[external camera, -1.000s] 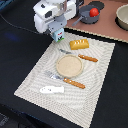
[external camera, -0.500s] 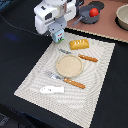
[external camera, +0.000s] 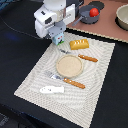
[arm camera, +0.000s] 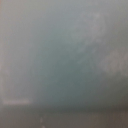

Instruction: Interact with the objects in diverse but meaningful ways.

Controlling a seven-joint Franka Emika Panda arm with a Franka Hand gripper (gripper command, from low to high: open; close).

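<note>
Gripper: low over mat's far-left corner, on/around milk carton; fingers masked by arm body, so can't tell how wide, but it's gripping it.
Key relation: carton directly under gripper, upright; bread loaf just to ext view's right, long axis left-right.
Other objs: fish piece near edge of mat, well apart; tomato in grey pot far right, off mat.
Mid mat: plate btwn fork & knife.
Hidden: wrist view all grey blur, prob lens against carton; carton mostly covered.
</note>
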